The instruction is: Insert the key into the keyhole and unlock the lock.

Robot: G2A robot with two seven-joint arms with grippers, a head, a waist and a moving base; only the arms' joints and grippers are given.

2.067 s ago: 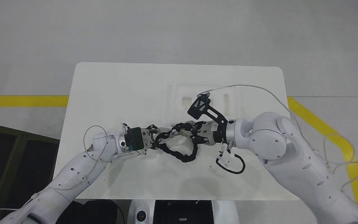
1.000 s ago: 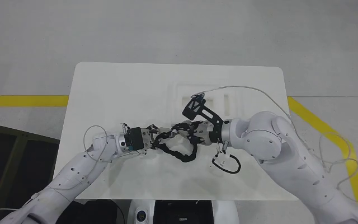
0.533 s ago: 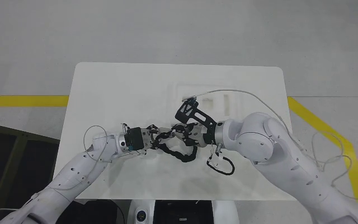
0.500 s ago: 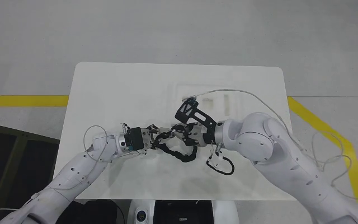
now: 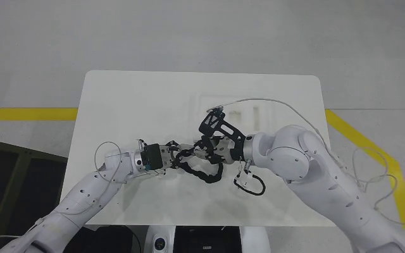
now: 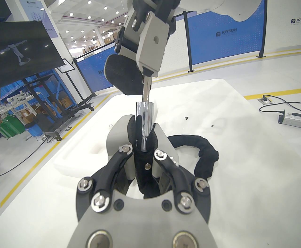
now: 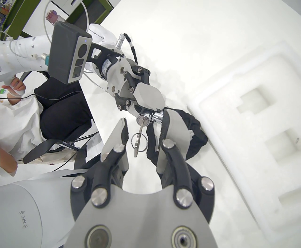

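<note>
The left gripper (image 6: 143, 131) is clenched on the black cable sleeve next to the chrome barrel of the lock (image 6: 144, 110), and its arm lies low across the table (image 6: 235, 141). The right gripper (image 7: 144, 126) faces it head-on, fingers spread either side of the key (image 7: 140, 130), which sits in the keyhole. There is one key, one ring (image 7: 139, 141), one lock with one black cable loop (image 6: 207, 152), and one foam tray (image 7: 235, 98).

Dark logo print on blue partition panels (image 6: 225, 35) beyond table (image 6: 235, 141); print on hanging banner (image 6: 40, 18) farther back, too sm. to read; lettered mark on robot's body shell (image 7: 25, 220) beside table.
</note>
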